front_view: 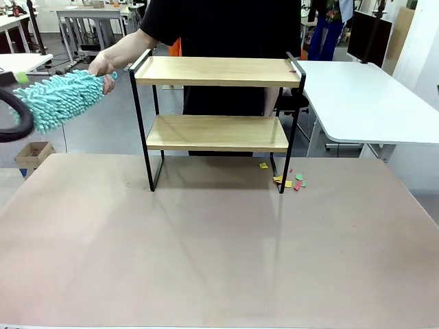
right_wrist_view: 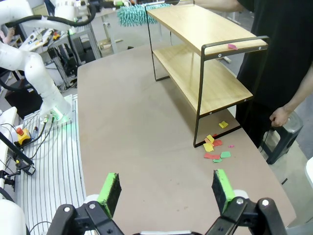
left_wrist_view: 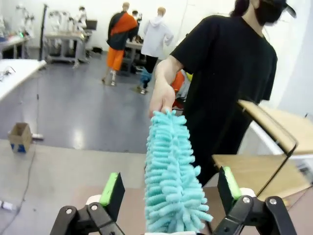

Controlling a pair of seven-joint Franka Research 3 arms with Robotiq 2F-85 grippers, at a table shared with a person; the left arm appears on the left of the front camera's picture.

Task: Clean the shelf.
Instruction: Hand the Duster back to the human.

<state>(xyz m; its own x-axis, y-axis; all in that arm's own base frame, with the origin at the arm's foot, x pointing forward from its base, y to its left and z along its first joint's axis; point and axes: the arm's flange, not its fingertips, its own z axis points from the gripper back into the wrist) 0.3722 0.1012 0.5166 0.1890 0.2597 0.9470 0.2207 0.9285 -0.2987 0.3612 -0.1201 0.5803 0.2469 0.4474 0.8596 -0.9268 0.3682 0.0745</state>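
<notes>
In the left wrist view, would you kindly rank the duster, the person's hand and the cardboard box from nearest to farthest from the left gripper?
1. Duster: between the open left gripper's fingers.
2. Hand: above, at the duster's far end.
3. Cardboard box: far left, on the floor.

You see small coloured paper scraps (front_view: 288, 181) lying on the beige counter (front_view: 219, 253). A cardboard box (front_view: 33, 155) sits on the grey floor, and a white table (front_view: 363, 103) stands at right.

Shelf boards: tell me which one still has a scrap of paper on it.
The top board of the shelf: a small pink scrap lies at its right end. The lower board looks bare.
</notes>
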